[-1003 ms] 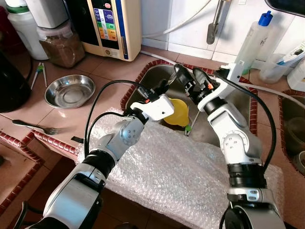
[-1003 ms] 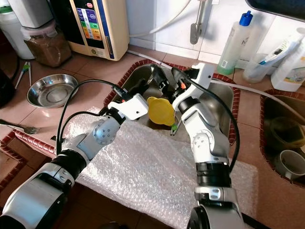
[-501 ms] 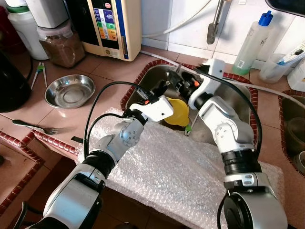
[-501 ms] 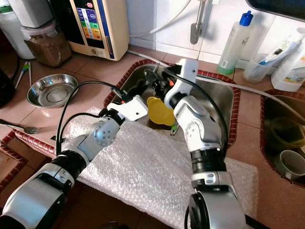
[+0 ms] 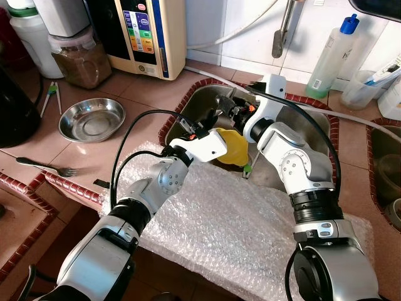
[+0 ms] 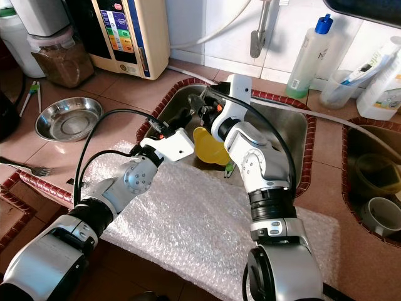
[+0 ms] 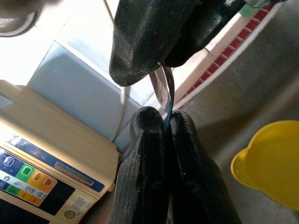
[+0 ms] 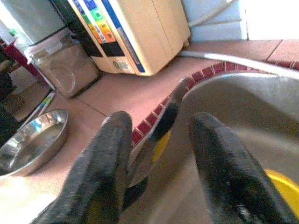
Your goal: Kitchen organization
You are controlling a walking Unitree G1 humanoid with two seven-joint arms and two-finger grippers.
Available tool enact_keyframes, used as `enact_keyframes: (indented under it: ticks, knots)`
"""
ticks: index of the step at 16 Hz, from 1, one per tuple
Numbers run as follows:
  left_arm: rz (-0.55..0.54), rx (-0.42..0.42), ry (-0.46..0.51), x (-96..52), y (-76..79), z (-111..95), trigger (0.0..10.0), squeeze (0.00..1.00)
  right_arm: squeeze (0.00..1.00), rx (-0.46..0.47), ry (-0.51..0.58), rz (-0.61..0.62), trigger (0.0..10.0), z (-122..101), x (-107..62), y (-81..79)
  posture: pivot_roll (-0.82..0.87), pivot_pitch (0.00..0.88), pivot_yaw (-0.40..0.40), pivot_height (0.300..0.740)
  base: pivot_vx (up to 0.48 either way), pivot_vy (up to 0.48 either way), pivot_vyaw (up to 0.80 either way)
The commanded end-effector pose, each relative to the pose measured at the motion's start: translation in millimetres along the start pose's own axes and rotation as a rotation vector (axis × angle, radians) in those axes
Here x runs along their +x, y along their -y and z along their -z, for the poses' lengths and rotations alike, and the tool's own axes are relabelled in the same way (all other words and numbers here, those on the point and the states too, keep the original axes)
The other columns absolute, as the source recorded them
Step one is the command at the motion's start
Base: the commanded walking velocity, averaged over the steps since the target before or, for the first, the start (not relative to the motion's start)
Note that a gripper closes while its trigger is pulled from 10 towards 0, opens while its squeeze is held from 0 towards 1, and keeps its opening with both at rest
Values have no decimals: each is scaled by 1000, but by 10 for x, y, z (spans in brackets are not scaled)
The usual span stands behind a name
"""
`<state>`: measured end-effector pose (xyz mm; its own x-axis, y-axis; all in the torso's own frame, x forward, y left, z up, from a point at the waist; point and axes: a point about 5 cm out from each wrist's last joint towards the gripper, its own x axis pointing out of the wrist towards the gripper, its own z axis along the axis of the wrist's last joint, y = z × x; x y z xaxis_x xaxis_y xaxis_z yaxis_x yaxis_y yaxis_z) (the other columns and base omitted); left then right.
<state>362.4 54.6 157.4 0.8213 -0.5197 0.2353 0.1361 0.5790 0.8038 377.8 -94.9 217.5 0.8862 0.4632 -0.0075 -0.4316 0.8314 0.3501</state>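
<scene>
left wrist view has the left gripper [image 7: 166, 123] pinched tight on a thin shiny metal utensil [image 7: 163, 91], probably a spoon or ladle handle, hard to say which. its two black fingers [image 7: 145, 158] are pressed together with the metal strip squeezed between them, and one finger [image 7: 140, 42] of the right gripper sits at the strip's far end. a yellow funnel [image 7: 271, 163] sits down in the steel sink [image 7: 261, 74] just beside it.

right wrist view shows the right gripper [image 8: 161, 140] with its fingers spread apart, the same utensil [image 8: 161, 130] sitting in the gap but not clamped, as far as i can see.

from the head camera both arms meet over the far-left part of the sink [image 5: 316, 135], grippers basically touching above the funnel [image 5: 233, 147]. bubble wrap [image 5: 238, 232] covers the counter edge in front. off to the left on the tile there's a steel bowl [image 5: 92, 119] and a fork [image 5: 47, 167], well apart from the action. a water purifier [image 5: 147, 34] stands behind.
</scene>
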Motion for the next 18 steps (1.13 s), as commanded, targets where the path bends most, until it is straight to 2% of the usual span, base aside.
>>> enact_keyframes:
  ticks: [1,5,10,11,12,17,18]
  knots:
    - [-25,9,67,32,-23,-103,10000,0,0,5,-25,111,0,15,-39,187,-50,101,38,740,0,0,0]
    - [-32,24,74,18,-24,-99,10000,0,0,18,-47,153,0,81,-53,248,-46,98,38,740,0,0,0]
    - [-74,0,65,-1,-109,-56,10000,0,0,96,-28,199,0,110,-55,299,-30,99,39,740,0,0,0]
    - [-88,-19,66,3,-134,-61,10000,455,0,119,-28,200,0,127,-51,293,-24,99,40,740,0,0,0]
    - [-87,-29,67,3,-142,-64,10000,1000,0,125,-29,204,0,148,-48,293,-19,98,42,740,0,0,0]
    - [-77,-51,90,9,-191,-87,10000,1000,0,177,-8,246,0,187,-35,316,-4,107,53,740,0,0,0]
    - [-76,-90,105,12,-213,-111,10000,1000,0,180,3,268,0,189,-38,342,-4,113,54,740,0,0,0]
